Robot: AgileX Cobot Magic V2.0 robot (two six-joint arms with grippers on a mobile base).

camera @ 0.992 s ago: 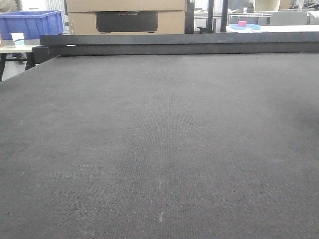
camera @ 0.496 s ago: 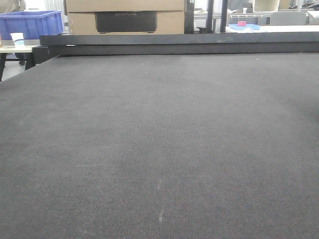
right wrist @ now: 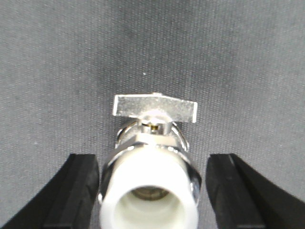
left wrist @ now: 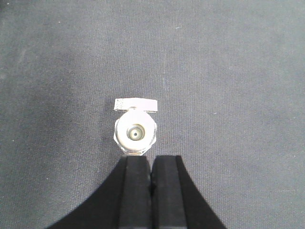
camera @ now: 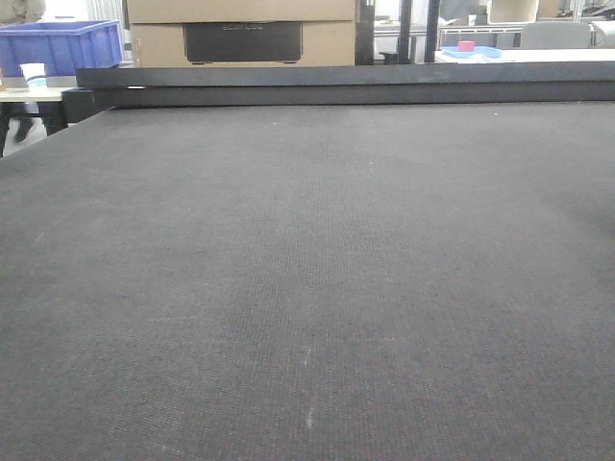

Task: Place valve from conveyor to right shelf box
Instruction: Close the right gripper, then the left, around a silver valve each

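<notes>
Dark grey woven conveyor (camera: 307,288) fills my front view, running wide to a black rail (camera: 346,86) at its far edge, with a blue bin (camera: 62,46) and a cardboard box (camera: 240,29) beyond. On my right wrist feed, the valve (right wrist: 143,167) sits between the fingers of the right tool (right wrist: 152,160), which stands wide with a gap on each side. Its white open end faces the lens, long axis along my line of sight, handle bar crosswise on the far side. My left tool (left wrist: 151,162) has its pads pressed together, gripping nothing. A valve (left wrist: 135,132) rests just beyond the tips in the same pose. Whether it is the same piece, I cannot tell. Belt shows on every side.
</notes>
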